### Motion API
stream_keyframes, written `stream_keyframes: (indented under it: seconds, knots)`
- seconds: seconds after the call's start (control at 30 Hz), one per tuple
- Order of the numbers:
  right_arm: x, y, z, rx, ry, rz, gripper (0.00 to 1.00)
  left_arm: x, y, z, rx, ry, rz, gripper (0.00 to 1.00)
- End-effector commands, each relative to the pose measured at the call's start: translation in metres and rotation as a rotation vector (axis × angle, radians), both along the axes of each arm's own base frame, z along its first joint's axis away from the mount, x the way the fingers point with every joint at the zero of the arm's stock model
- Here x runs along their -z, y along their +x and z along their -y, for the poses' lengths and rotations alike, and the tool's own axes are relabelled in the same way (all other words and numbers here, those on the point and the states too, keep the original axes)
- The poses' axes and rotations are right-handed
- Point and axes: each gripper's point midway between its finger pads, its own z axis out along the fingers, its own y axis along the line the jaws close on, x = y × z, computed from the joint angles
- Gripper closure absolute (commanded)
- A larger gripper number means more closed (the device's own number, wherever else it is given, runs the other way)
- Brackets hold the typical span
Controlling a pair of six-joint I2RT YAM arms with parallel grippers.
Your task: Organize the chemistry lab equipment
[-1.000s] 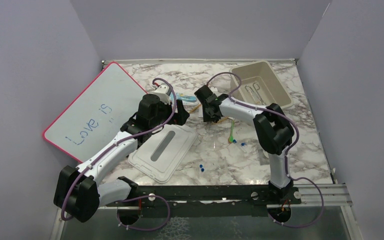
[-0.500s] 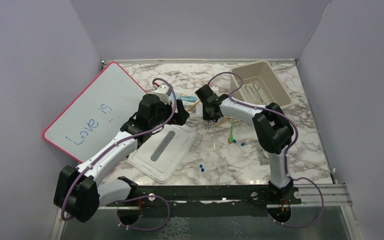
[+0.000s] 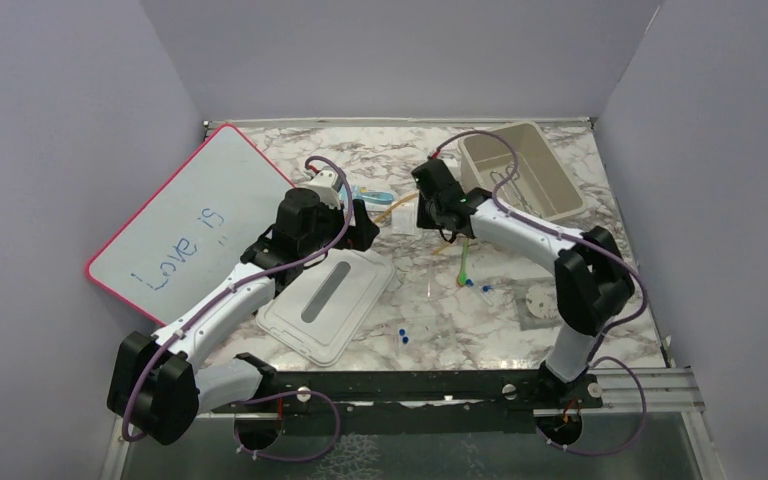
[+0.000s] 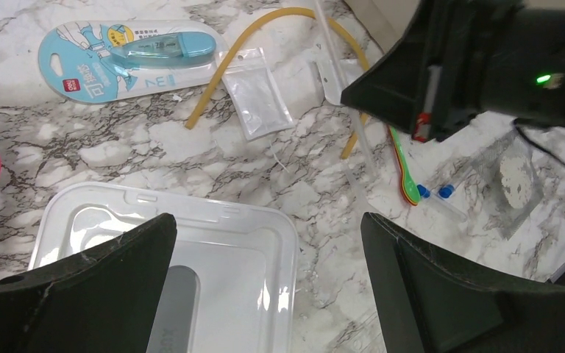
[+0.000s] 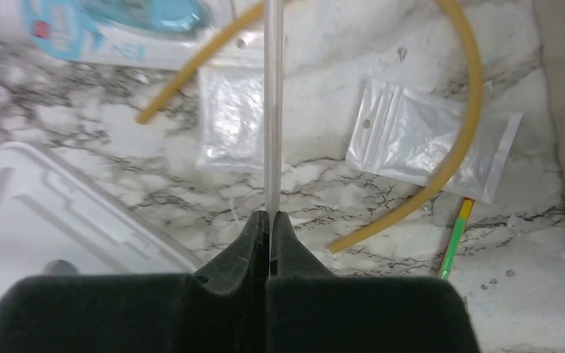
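Versus one second earlier: right gripper point(image 5: 270, 218) shifted from mid-table toward the beige bin point(image 3: 550, 165), elbow swung out to the right, jaws gone from part-open to pinched on a thin clear rod point(image 5: 272, 110). Left arm unchanged, with left gripper point(image 4: 265, 250) spread wide above the white lid point(image 4: 221, 294). Right forearm stretched diagonally from the elbow at right to a wrist just beside the bin's near-left corner. Rod gripped partway along, long axis in line with the fingers, pointing away from the wrist toward the blue card pack point(image 5: 81, 29) — crossing the amber tubing point(image 5: 473, 110) in the wrist view. Thin green stick point(image 5: 452, 246) lying right of the fingertips.
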Motion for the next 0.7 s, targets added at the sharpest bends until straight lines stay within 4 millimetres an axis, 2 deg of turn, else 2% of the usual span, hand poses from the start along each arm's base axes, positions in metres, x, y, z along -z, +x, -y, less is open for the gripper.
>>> stream_keyframes:
  seconds: [0.0,0.13,0.2,0.4,0.47,0.53,0.67]
  knots:
    - [-0.078,0.018,-0.003,-0.037,0.089,0.225,0.99,-0.026,-0.001,0.007,0.027,-0.056,0.049,0.01]
    - [-0.133,0.025,-0.001,-0.157,0.067,0.389,0.99,-0.031,-0.005,0.01,0.046,-0.08,0.054,0.01]
    - [-0.156,0.031,0.007,-0.199,0.041,0.464,0.99,-0.031,-0.006,0.012,0.057,-0.088,0.051,0.01]
    - [-0.206,0.052,0.065,-0.237,0.026,0.569,0.99,-0.033,-0.01,0.015,0.08,-0.104,0.051,0.01]
    - [-0.212,0.058,0.089,-0.217,0.021,0.58,0.99,-0.033,-0.011,0.016,0.086,-0.105,0.048,0.01]
    - [-0.21,0.064,0.116,-0.17,0.002,0.57,0.99,-0.033,-0.011,0.017,0.09,-0.107,0.047,0.01]
    - [-0.188,0.072,0.163,-0.109,-0.063,0.526,1.0,-0.032,-0.011,0.017,0.094,-0.106,0.046,0.01]
